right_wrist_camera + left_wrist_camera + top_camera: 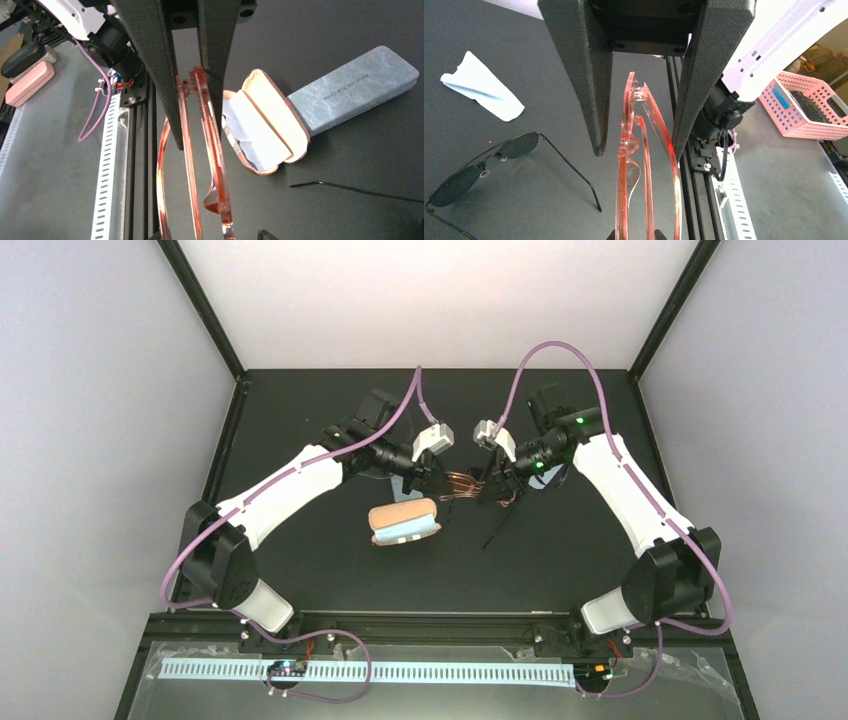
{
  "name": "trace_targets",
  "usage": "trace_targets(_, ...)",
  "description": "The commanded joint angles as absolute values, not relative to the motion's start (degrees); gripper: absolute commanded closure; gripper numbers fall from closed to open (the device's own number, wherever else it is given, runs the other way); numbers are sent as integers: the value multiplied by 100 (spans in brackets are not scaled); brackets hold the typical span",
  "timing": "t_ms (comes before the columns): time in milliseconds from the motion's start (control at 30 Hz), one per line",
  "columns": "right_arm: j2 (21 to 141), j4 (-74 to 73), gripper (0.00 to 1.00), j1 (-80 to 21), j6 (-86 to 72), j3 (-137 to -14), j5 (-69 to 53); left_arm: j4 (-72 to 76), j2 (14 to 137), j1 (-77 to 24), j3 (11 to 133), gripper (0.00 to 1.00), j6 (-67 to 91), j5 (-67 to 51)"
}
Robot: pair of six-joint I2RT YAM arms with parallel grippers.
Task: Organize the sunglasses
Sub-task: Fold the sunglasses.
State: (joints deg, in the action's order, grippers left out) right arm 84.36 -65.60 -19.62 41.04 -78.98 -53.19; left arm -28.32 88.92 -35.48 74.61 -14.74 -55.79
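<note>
Reddish-brown sunglasses (465, 485) are held off the desk (549, 215) at mid-desk, between the two arms and just far-right of the open tan case (277, 107). The left gripper (638, 152) is open around the folded frame, with a pad seen against one temple arm. The right gripper (195, 120) is set closely around the hinge end. Whether it is actually clamped cannot be told, as contact on both pads is not confirmed. One temple arm appears not fully folded in the right wrist view.

Progress is judged early to middle:
- No pair is put away yet.
- The tan case is lying open with a light blue cloth (250, 130) inside and no glasses in it.
- The blue-grey case (352, 87) is shut, touching the far side of the tan case.
- The black sunglasses (519, 145) are left on the desk with arms unfolded, untouched, near the right gripper.
- A second cloth (481, 87) is lying loose, apart from the black pair.

Left to do, as judged:
- Folding is to be finished on the reddish pair.
- That pair is to be placed, probably in the tan case.
- The black pair is to be handled after that.
</note>
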Motion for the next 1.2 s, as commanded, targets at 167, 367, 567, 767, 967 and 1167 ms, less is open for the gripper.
trace_targets(167,8488,-6561,58,-2175,4253,-7985,-5439,-2602,8841,-3520,7417,91,-1441,-5955)
trace_targets(367,8514,-6594,65,-2241,4276,-8039,-5404,-2615,8894,-3524,7427,91,-1450,-5979)
trace_targets(567,8525,-6669,72,-2242,4336,-8060,-5389,-2629,8927,-3517,7418,88,-1476,-5972)
trace_targets(767,8478,-6715,76,-2250,4377,-7995,-5329,-2645,8940,-3524,7418,84,-1468,-5968)
trace_targets(967,8401,-6750,79,-2247,4433,-7834,-5304,-2649,8947,-3516,7402,75,-1448,-5976)
trace_targets(1167,8253,-6766,82,-2241,4468,-7605,-5204,-2686,8964,-3519,7401,68,-1416,-5981)
